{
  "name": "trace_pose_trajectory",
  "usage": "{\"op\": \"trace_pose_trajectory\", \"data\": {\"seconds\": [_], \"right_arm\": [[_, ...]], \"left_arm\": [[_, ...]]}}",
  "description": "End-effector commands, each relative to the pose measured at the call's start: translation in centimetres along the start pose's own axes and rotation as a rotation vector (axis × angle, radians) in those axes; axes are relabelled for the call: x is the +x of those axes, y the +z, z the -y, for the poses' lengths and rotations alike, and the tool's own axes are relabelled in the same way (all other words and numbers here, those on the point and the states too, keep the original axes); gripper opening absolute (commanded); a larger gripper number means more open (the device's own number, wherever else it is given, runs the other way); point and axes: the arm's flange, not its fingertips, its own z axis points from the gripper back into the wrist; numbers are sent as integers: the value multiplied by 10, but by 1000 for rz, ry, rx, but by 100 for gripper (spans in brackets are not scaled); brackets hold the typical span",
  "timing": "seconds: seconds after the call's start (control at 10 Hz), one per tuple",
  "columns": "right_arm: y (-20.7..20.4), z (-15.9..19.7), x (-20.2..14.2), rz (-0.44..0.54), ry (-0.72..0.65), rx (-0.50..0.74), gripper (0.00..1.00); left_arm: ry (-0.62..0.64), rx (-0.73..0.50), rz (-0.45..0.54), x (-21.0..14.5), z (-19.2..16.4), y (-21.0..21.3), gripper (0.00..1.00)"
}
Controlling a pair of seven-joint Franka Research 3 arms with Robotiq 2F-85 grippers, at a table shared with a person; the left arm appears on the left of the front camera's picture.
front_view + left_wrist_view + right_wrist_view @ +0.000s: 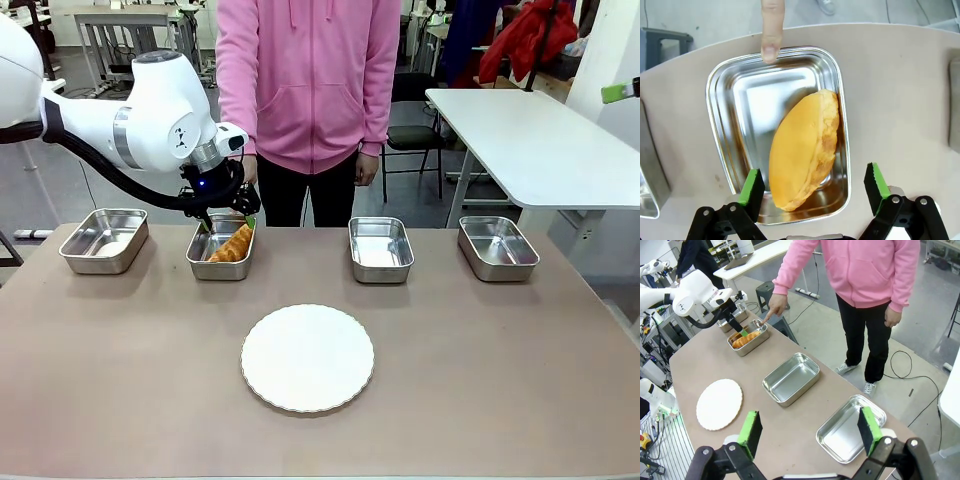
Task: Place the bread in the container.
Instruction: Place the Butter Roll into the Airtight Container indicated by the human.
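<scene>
Both tools stand released: left tool [810, 187] above the bread [804, 150] in one container [720, 125] of four.

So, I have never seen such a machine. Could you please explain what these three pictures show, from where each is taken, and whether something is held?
These are two white robot arms at a table, with a person in a pink hoodie standing opposite.

The front picture looks across the table. The other two come from cameras on each arm's wrist, looking along its green-tipped fingers.

On the table stand four steel trays and a white plate. The croissant lies in the container, second tray from the left. The person's finger points at its rim.

The left hand hangs open over the croissant, holding nothing. The right hand is open too, above the table's other end.
</scene>
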Motion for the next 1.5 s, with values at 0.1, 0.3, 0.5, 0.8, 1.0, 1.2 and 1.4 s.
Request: {"op": "trace_pose_trajectory", "data": {"seconds": [0.1,0.3,0.5,0.8,1.0,1.2,1.4], "right_arm": [[-1,-2,1,11,4,1,100],[-1,-2,1,11,4,1,100],[-1,-2,1,11,4,1,100],[-1,-2,1,11,4,1,100],[-1,-2,1,11,4,1,100],[-1,-2,1,11,4,1,100],[-1,-2,1,11,4,1,100]], "left_arm": [[1,-1,8,2,-1,0,100],[14,2,34,-10,2,16,100],[35,11,107,-41,-7,55,100],[46,51,187,-108,-21,103,100],[49,11,209,-161,-22,115,100],[59,25,238,-213,-18,126,100],[52,51,231,-247,-14,132,100]]}}
